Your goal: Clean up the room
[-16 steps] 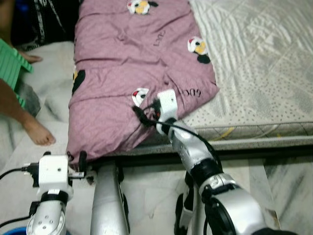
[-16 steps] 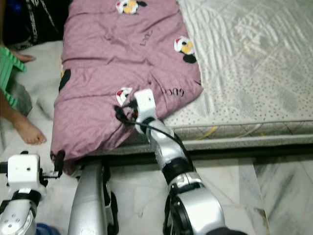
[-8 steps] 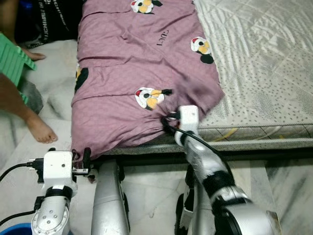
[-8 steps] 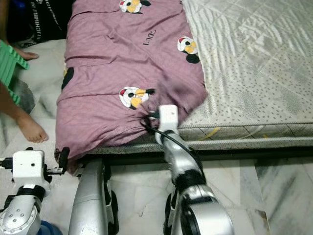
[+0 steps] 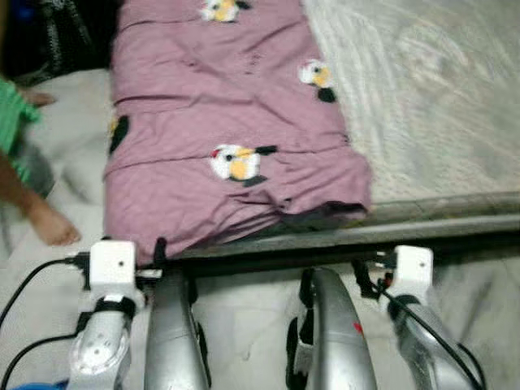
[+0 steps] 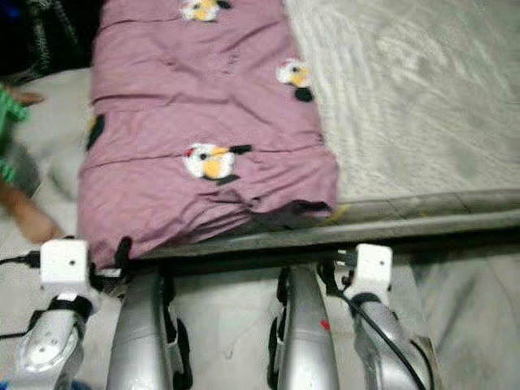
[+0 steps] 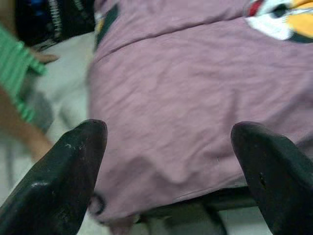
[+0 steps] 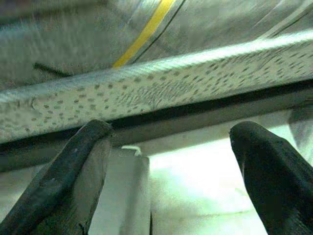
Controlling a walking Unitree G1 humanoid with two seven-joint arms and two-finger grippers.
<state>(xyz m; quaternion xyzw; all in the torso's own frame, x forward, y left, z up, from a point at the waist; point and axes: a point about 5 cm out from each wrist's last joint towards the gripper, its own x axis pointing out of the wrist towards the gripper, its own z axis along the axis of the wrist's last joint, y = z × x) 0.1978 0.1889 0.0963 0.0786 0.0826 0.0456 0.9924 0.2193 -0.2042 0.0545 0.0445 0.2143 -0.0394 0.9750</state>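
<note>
— Two big things are before the robot, yes?

— Yes. The biggest is the mattress [image 5: 439, 106], pale grey with a fine pattern. It lies on a dark bed frame [image 5: 455, 236], and under that is the marble floor [image 5: 252, 341]. On the robot's left part of the mattress lies the purple blanket [image 5: 219, 122]. It is spread along the bed, and its near edge hangs a little over the mattress edge, with some folds at the near right corner.

— Is there any writing on the blanket?

— It has cartoon bird prints [image 5: 237, 162] in white, orange and black. Some small dark marks are on it too, but the picture is blurred and I cannot read them. On the mattress side, the right wrist view shows a yellow stripe [image 8: 144, 34] and a dotted border band [image 8: 195, 83].

— Where are the arms?

— Both are low, in front of the bed edge. The left gripper [image 7: 168, 161] is just beside the hanging near left corner of the blanket, and its fingers [image 7: 63, 176] are wide apart with the purple cloth between them in the wrist view, not touching it. The right gripper [image 8: 168, 166] is below the mattress edge, right of the blanket, apart from it. Its fingers [image 8: 274, 171] are also spread, with nothing in them.

— Anything else?

— At the left edge stands a person's bare foot [image 5: 49, 227] on the floor, near a green thing [image 5: 10, 122] that I cannot identify.
</note>
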